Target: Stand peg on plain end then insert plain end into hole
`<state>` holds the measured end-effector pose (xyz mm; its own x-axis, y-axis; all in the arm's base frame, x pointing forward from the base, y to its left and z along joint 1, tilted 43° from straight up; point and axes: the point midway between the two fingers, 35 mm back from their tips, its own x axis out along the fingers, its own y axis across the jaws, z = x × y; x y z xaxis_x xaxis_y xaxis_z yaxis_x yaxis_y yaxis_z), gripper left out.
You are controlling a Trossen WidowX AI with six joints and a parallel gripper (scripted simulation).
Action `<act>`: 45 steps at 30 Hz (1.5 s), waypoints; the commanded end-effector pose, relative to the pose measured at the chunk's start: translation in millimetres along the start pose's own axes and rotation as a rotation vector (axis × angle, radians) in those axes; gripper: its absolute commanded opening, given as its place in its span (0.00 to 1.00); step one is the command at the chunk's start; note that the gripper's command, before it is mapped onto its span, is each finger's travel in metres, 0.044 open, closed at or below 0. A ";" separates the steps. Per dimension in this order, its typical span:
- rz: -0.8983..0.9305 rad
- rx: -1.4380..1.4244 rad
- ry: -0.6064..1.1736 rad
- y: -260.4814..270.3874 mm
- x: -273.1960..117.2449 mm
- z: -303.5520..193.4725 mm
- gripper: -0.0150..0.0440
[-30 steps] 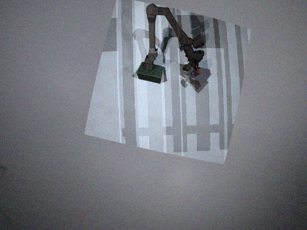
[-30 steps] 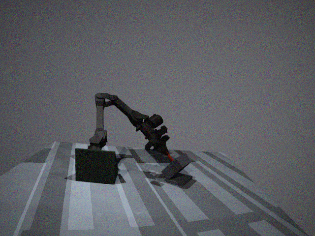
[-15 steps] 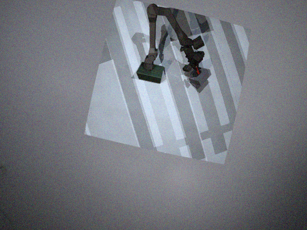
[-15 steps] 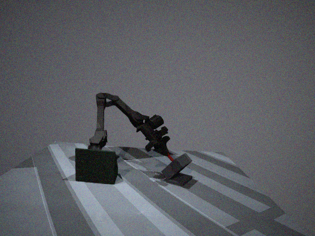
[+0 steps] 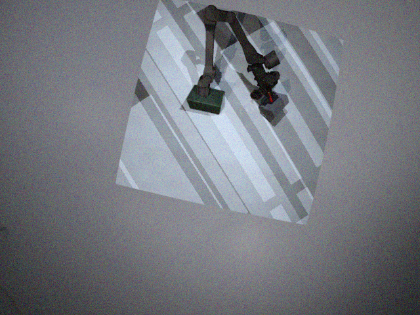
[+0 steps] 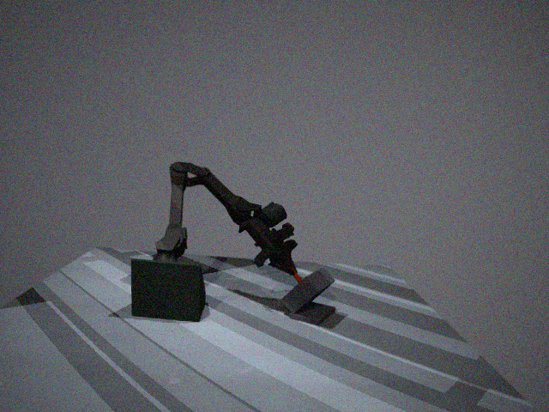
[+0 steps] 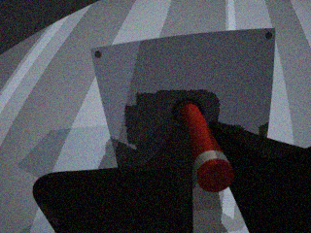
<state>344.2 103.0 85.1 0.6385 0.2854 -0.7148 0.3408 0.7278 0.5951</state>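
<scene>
So the biggest thing here is the table point(image 5: 163, 163) point(image 6: 248, 354), covered in pale and dark diagonal bands. The arm point(image 5: 209, 44) point(image 6: 176, 203) is next: it goes up from beside a dark green box point(image 5: 205, 100) point(image 6: 167, 290), bends over at the top and slants down to the sloped panel point(image 5: 273, 115) point(image 6: 310, 287) point(image 7: 194, 63). That panel is tilted on a flat base point(image 6: 315, 312), and the wrist view shows dark dots at its two far corners, plus a big shadow across its face.

The gripper point(image 5: 268, 96) point(image 6: 293, 269) point(image 7: 197, 131) is angled down at the panel, with its jaws pretty narrow, clamped on the red peg point(image 5: 270, 97) point(image 6: 297, 276) point(image 7: 201, 133). The peg's white band point(image 7: 210, 157) is at the end away from the panel, and the plain end is at the hole point(image 7: 179, 113). Can't really tell how deep it sits, tbh.
</scene>
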 end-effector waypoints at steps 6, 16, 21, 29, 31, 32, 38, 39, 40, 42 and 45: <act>-0.001 0.001 0.000 0.9 6.7 1.0 0.25; -0.001 0.001 -0.001 0.9 12.4 1.2 0.25; -0.001 0.001 -0.001 0.9 15.2 1.3 0.25; -0.001 0.001 -0.001 1.3 18.7 2.0 0.25; -0.001 0.001 -0.001 1.4 19.3 2.3 0.25; -0.001 0.001 -0.001 1.6 19.7 2.4 0.25; -0.001 -0.002 0.006 0.4 19.0 0.5 0.25; -0.001 -0.002 0.006 0.4 19.0 0.5 0.25; -0.001 -0.002 0.006 0.4 19.0 0.5 0.25; -0.001 -0.002 0.006 0.4 19.0 0.5 0.25; -0.001 -0.002 0.006 0.4 19.0 0.5 0.25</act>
<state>356.9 108.4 71.7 0.6339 0.2884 -0.7176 0.3399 0.7296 0.5935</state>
